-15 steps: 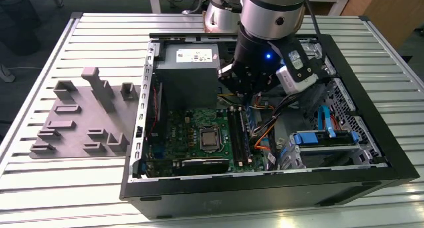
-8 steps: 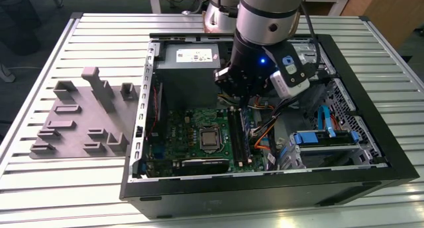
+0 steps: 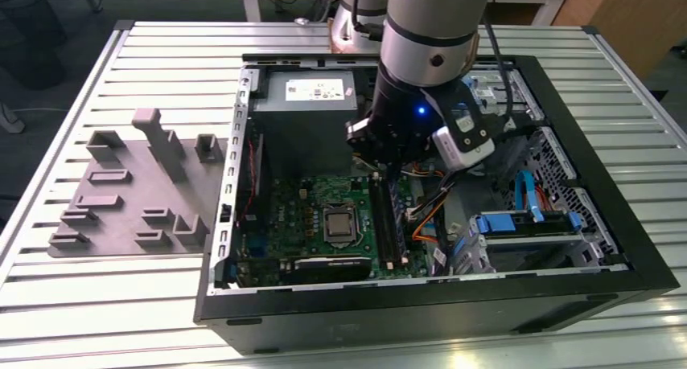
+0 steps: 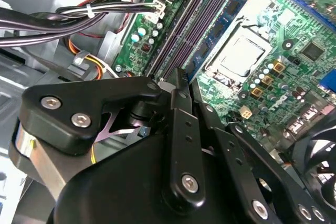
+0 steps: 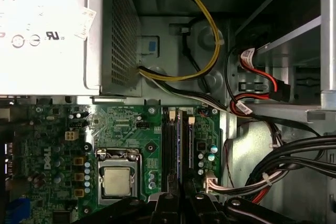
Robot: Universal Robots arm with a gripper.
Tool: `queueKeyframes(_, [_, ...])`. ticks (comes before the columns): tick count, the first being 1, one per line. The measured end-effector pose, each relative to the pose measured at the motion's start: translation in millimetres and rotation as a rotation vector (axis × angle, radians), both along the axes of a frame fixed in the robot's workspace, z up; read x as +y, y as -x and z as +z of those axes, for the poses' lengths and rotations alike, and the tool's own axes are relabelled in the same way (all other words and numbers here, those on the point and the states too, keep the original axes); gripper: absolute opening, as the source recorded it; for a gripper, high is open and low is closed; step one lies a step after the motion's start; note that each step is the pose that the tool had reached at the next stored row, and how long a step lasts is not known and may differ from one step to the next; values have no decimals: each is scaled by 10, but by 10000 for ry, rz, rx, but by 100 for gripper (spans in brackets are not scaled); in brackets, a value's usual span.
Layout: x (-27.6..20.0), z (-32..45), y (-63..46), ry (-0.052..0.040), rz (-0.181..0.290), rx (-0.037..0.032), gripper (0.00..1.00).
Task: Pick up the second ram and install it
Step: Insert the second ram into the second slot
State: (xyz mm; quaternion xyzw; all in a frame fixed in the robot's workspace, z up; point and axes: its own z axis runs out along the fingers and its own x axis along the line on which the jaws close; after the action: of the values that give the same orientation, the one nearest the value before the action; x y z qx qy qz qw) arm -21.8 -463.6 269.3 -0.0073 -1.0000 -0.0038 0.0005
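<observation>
An open computer case (image 3: 633, 248) lies on its side on the slatted metal desk (image 3: 129, 305), and inside it sit a green motherboard (image 3: 311, 224) with its processor socket (image 3: 339, 224), a grey power supply (image 3: 306, 92), bundled cables (image 5: 283, 166) and blue drive brackets (image 3: 526, 224). The robot arm (image 3: 429, 39) reaches down into the case, its end effector (image 3: 378, 161) low over the long black memory sockets (image 5: 176, 140) beside the processor. In both wrist views the black fingers (image 4: 178, 93) meet close together right above the sockets; whether they clamp anything cannot be told. A thin dark stick with a blue label, apparently the second ram (image 4: 218, 30), lies along the socket row, though it cannot be told whether it is fully seated. On the desk at the exterior view's left stands a grey fixture plate (image 3: 129, 192) with upright blocks. Beyond the desk, wooden furniture (image 3: 633, 15) is visible
</observation>
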Motion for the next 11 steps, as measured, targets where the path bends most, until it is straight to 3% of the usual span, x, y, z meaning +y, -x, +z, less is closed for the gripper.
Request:
queueKeyframes(5, [0,-74,1,-2,-87,-1,14])
queueKeyframes(11, [0,-78,1,-2,-94,-1,14])
